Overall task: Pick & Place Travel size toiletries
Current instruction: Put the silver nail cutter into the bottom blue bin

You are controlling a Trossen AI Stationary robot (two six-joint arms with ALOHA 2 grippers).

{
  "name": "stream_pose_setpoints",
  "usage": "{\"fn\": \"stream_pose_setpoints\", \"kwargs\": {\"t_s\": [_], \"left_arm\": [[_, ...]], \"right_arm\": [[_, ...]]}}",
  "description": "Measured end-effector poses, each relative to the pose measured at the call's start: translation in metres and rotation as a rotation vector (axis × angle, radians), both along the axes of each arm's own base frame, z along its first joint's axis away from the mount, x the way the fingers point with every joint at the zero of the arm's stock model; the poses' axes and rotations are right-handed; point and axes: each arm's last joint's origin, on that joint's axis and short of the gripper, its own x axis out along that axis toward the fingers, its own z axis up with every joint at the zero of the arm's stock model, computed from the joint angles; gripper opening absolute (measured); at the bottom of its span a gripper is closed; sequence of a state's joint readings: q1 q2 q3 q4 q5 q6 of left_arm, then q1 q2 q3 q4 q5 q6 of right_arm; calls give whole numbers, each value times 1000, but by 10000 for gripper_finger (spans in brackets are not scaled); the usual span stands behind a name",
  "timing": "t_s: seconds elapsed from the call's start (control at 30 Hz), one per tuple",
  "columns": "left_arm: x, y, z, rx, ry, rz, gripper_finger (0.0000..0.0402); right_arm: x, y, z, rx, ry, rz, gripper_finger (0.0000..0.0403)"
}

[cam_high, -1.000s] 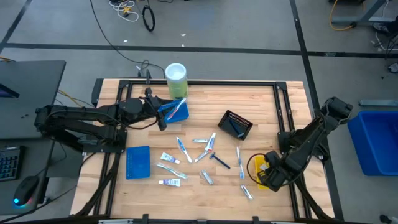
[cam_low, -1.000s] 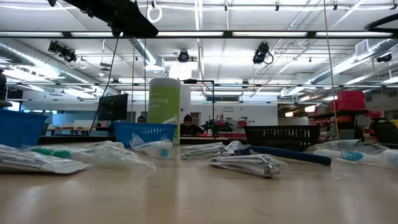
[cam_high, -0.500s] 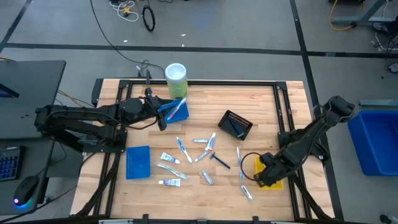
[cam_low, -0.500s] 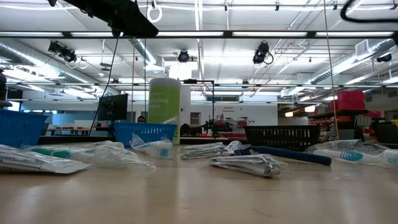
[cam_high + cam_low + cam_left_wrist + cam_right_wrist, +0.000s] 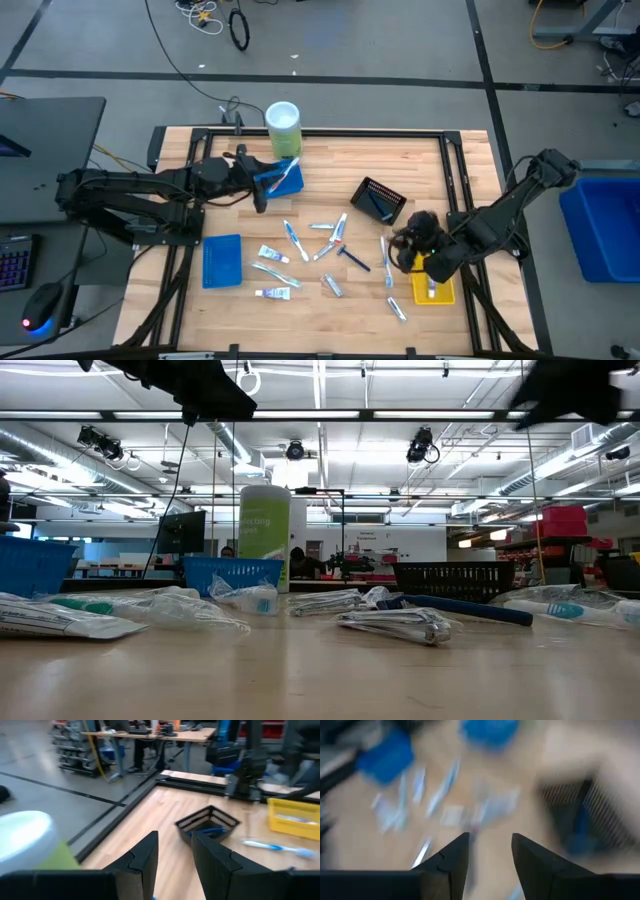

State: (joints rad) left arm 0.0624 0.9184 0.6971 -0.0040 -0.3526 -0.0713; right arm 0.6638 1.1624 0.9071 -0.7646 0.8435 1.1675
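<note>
the table (image 5: 420,160) is pale wood planking in a black frame, standing on a grey floor crossed by dark lines, with cables lying beyond it. the low view adds what the overhead camera cannot: a long workshop with strip lights, ceiling ducts and distant benches behind the tall green-and-white cylinder (image 5: 264,537). taking the black tray (image 5: 379,200) as landmark, the travel size toiletries (image 5: 318,246) lie scattered just beside it toward the table's near edge: white tubes with blue print, slim blue-white toothbrushes in clear wrap, and a dark blue razor (image 5: 352,258). one blue item lies inside the black tray, seen best in the left wrist view. a yellow tray (image 5: 432,283) near the black tray holds one packet. a flat blue tray (image 5: 222,261) lies well apart from it, past the scatter, and a second blue tray (image 5: 284,176) sits by the cylinder.

the left gripper (image 5: 262,188) hovers over that second blue tray, its fingers (image 5: 144,860) parted with nothing between them. the right gripper (image 5: 405,241) hangs between the black tray and the yellow one, fingers (image 5: 454,856) apart and empty; its wrist view is blurred.
</note>
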Motion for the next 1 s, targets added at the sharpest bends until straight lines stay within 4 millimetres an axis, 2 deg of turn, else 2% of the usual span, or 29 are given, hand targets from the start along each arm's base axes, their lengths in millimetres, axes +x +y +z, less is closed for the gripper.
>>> {"fn": "stream_pose_setpoints", "kwargs": {"t_s": [0.07,0.13,0.3,0.47,0.63,0.77,1.0], "left_arm": [[0,-1,0,-18,-4,-30,128],[1,-2,0,-44,-14,-49,128],[1,-2,-1,-114,-37,-37,128],[2,-2,-1,-119,-39,-61,128],[24,-5,-4,-161,-103,-216,128],[54,-10,-25,-213,-82,-381,128],[95,-9,-77,-167,84,-399,128]], "right_arm": [[8,-4,3,-238,-73,-47,154],[15,-8,8,-380,-112,-98,155],[30,-19,18,-534,-78,-117,155],[47,-38,26,-535,-70,-105,156],[66,-60,28,-478,-71,37,156],[84,-75,23,-439,-76,172,154],[103,-82,-2,-369,-3,327,156]]}}
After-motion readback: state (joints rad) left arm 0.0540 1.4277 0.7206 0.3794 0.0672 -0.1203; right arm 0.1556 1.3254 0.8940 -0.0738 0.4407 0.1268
